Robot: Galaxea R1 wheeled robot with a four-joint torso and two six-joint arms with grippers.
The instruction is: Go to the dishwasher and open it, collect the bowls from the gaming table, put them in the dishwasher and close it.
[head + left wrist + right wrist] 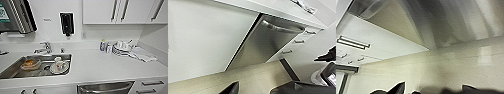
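Head view: robot stood at the white worktop (100, 67), facing it. One dishwasher (105, 88) sat under the worktop edge, steel front with its bar handle visible, door appeared closed. So judged: arrived at the dishwasher, opening not yet done; bowl collection, loading and closing all left. One sink (15, 67) held one open container (30, 63) with something orange inside and a few dishes. One faucet (45, 47), one stack of plates (120, 50), one cloth (143, 55).

Left wrist view: the dishwasher (263, 47) front flush with the white cabinets, three drawer handles beside it. Left gripper state: cannot tell.

Right wrist view: steel panel and tiled floor (436, 72). Right gripper state: cannot tell.
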